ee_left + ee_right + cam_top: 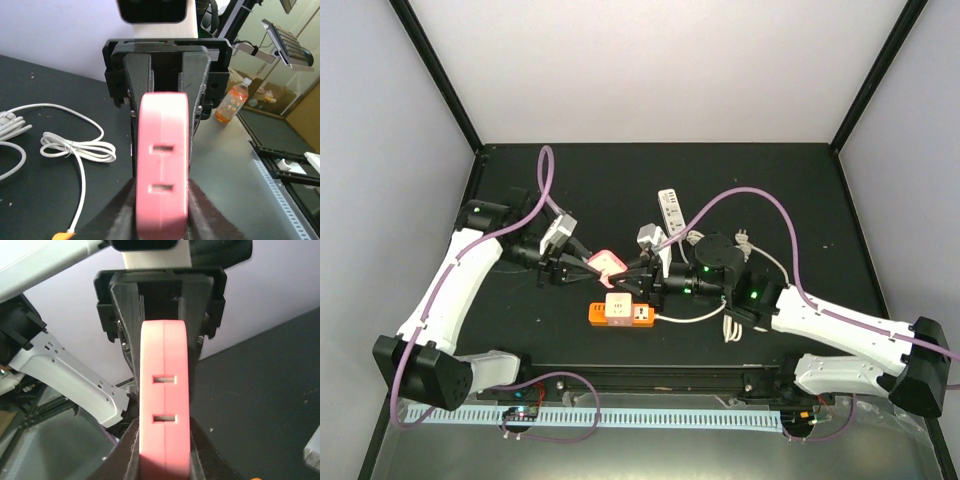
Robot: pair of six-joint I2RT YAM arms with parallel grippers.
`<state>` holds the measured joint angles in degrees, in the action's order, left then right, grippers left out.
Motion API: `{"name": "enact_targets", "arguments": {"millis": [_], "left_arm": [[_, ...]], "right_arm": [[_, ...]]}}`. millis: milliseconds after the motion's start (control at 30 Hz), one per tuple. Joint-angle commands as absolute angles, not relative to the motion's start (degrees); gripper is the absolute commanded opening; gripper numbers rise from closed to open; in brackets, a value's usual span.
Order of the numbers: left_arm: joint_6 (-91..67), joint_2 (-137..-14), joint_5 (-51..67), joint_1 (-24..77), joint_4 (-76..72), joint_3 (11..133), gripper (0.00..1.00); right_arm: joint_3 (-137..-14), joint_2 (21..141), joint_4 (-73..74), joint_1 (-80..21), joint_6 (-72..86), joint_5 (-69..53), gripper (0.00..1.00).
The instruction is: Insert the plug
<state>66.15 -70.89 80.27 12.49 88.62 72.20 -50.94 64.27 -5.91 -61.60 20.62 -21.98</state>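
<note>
A pink socket block [605, 263] with two slots in its narrow side hangs above the black table, gripped from both sides. My left gripper [582, 264] is shut on it from the left, and its slotted side [162, 170] fills the space between my left gripper's [162, 192] fingers. My right gripper [632, 274] is shut on it from the right, and the block [165, 390] sits between my right gripper's [165, 435] fingers. An orange power strip [620, 313] with a white socket face lies just below them. A white plug [650, 238] lies behind the right gripper.
A white power strip [672, 207] lies farther back. A white cable [695, 318] runs right from the orange strip to a coil [732, 328], which also shows in the left wrist view [75, 150]. Another small white plug [744, 238] lies at the right.
</note>
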Motion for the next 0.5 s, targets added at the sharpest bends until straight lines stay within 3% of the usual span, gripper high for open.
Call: {"name": "enact_targets", "arguments": {"millis": [0, 33, 67, 100, 333, 467], "left_arm": [[68.95, -70.21, 83.15, 12.4, 88.8, 70.16, 0.37], [69.57, -69.8, 81.98, 12.31, 88.8, 69.92, 0.68], [70.14, -69.4, 80.58, 11.93, 88.77, 69.92, 0.83], [70.46, -68.9, 79.08, 11.16, 88.41, 70.21, 0.88], [65.84, -63.78, 59.38, 8.36, 79.52, 72.86, 0.86], [69.28, -61.1, 55.03, 8.35, 79.28, 71.01, 0.86]], "right_arm": [[-51.87, 63.93, -14.3, -61.39, 22.85, -23.45, 0.02], [-52.49, 64.47, -13.08, -61.43, 22.54, -23.75, 0.01], [-53.82, 64.98, -10.96, -61.37, 21.8, -23.91, 0.01], [-54.98, 65.5, -8.2, -61.24, 20.86, -23.83, 0.01], [-61.58, 69.44, 14.36, -60.65, 11.71, -21.74, 0.01], [-66.87, 74.04, 22.83, -60.72, 8.17, -19.85, 0.01]]}}
